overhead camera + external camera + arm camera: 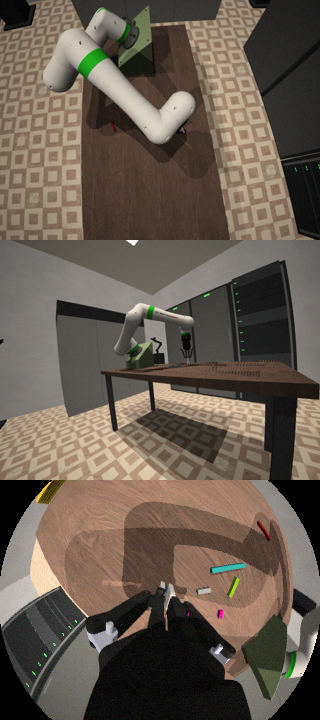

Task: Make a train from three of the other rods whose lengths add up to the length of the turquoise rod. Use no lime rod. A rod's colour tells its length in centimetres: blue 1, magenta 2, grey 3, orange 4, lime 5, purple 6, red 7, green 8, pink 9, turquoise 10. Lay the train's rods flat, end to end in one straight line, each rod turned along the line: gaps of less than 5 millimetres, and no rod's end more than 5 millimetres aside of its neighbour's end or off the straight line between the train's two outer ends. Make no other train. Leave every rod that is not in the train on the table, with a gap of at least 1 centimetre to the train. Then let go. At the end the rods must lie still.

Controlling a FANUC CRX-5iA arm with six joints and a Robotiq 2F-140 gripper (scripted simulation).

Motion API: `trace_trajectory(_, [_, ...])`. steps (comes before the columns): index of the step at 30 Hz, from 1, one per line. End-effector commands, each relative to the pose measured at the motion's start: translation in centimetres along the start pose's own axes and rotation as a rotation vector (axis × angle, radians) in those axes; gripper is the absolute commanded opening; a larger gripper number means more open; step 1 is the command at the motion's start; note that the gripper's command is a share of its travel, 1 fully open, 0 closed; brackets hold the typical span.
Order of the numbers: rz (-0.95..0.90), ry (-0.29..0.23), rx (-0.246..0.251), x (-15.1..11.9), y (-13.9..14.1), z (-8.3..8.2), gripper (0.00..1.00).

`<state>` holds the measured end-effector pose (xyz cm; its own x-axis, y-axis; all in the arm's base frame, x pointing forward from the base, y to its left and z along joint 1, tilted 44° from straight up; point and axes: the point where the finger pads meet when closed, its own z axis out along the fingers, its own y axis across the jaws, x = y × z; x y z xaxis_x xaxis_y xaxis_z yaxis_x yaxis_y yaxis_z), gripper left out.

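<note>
Tool [166, 592] clenched, possibly on tiny blue rod; grey rod [204, 591] just beside, turquoise rod [228, 568] beyond.

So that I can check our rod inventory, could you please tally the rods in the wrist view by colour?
Red rod: 1
Turquoise rod: 1
Lime rod: 1
Grey rod: 1
Magenta rod: 1
Blue rod, in the pincer: 1
Pinkish sliver beside the pincer, mostly hidden: 1
Total: 7
</note>
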<state>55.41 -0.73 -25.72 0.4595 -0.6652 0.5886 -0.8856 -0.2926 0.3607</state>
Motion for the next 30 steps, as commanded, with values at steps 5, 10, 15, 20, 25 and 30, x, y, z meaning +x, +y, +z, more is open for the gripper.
trace_trajectory(5, [0.000,0.000,0.000,0.0,0.0,0.0,0.03])
trace_trajectory(10, [0.000,0.000,0.000,0.0,0.0,0.0,0.03])
trace_trajectory(15, [0.000,0.000,0.000,0.0,0.0,0.0,0.03])
trace_trajectory(20, [0.000,0.000,0.000,0.0,0.0,0.0,0.03])
trace_trajectory(25, [0.000,0.000,0.000,0.0,0.0,0.0,0.03])
trace_trajectory(30, [0.000,0.000,0.000,0.0,0.0,-1.0,0.03])
